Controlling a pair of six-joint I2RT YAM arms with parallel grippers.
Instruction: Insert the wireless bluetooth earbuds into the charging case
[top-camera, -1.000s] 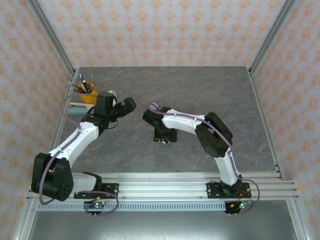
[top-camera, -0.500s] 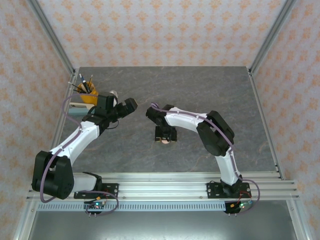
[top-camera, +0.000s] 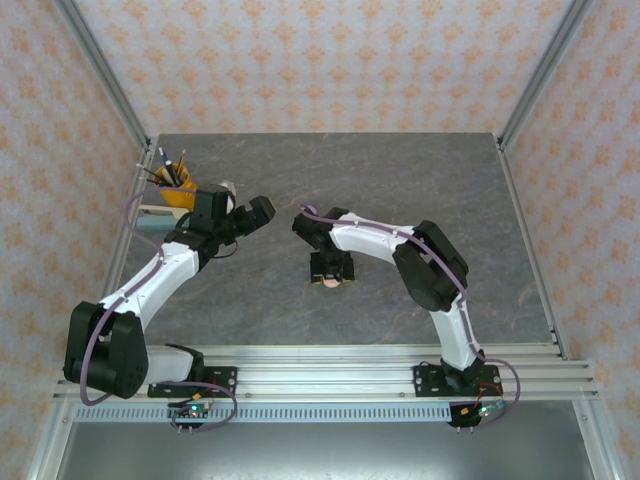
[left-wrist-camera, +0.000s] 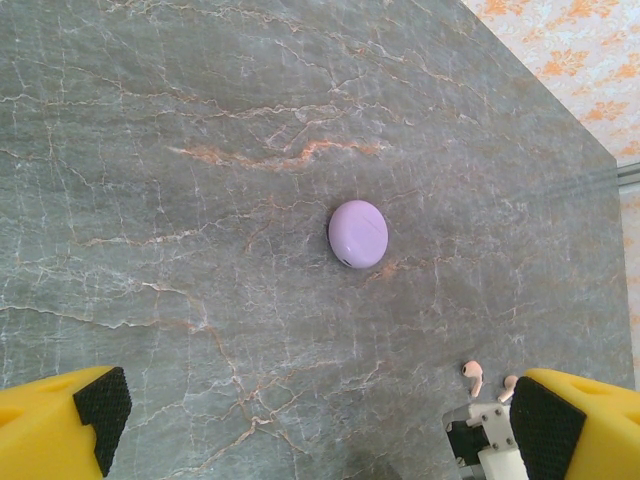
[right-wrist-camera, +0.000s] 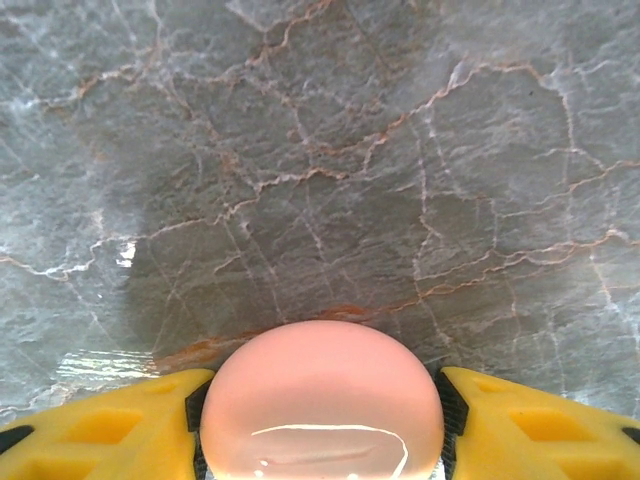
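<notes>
Right gripper (right-wrist-camera: 320, 405) is pinching the pink round case (right-wrist-camera: 320, 375) at bottom centre of its wrist frame; left gripper (left-wrist-camera: 322, 418) is gaping wide, empty. Two pink earbuds (left-wrist-camera: 472, 376) are lying at lower right there.

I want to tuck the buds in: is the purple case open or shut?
Shut. The purple case is one smooth rounded shell, no lid raised, no hollow showing.
</notes>
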